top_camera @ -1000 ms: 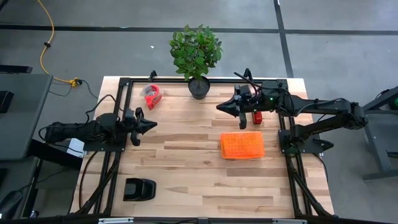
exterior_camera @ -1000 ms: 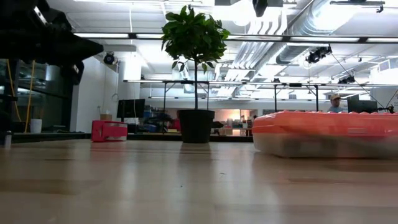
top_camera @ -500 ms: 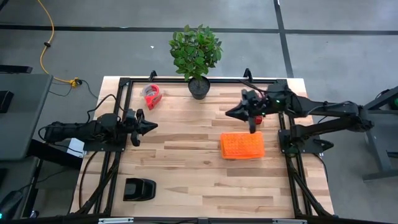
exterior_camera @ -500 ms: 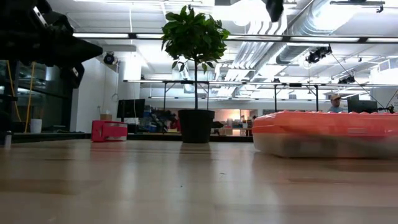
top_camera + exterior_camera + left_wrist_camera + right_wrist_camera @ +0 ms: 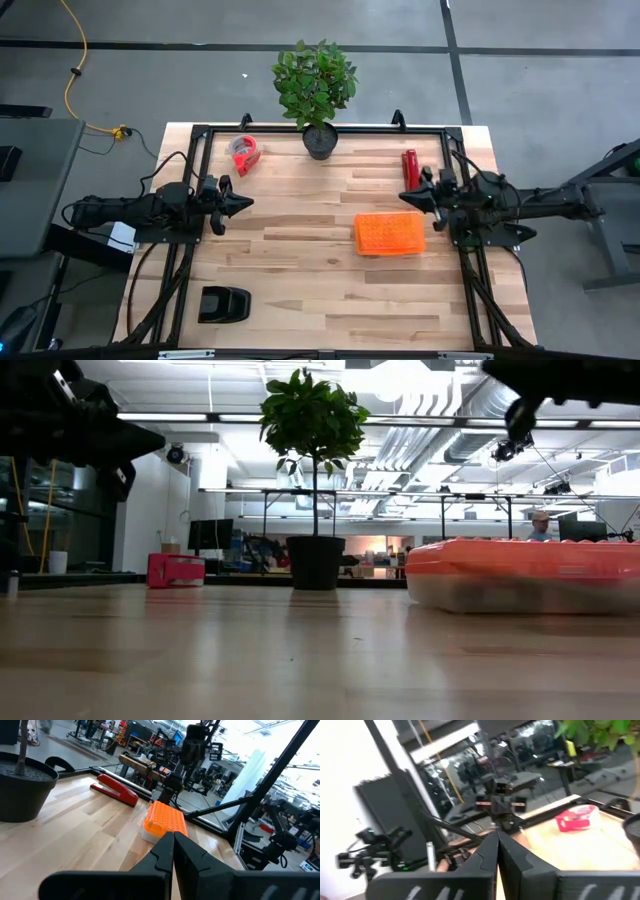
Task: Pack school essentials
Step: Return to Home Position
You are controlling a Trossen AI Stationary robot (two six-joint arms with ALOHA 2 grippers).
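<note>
An orange lidded box (image 5: 390, 233) with a clear base lies shut on the table's right half; it also shows in the low view (image 5: 520, 573) and the left wrist view (image 5: 165, 818). No crayon boxes, pen, markers or eraser show in any view. My left gripper (image 5: 245, 203) is shut and empty above the table's left side, pointing right. My right gripper (image 5: 403, 195) is shut and empty near the right edge, just beyond the box's far right corner, pointing left. Both pairs of fingers meet in their wrist views (image 5: 173, 836) (image 5: 496, 836).
A red stapler (image 5: 409, 165) lies flat at the far right, beside my right gripper. A potted plant (image 5: 318, 140) stands at the far middle, a red tape dispenser (image 5: 244, 153) at the far left, a black object (image 5: 223, 304) near the front left. Bare wood lies mid-table.
My right gripper has drawn back from mid-table toward the table's right edge and slightly toward the near edge, uncovering the red stapler it was over. The stapler and orange box have stayed in place.
</note>
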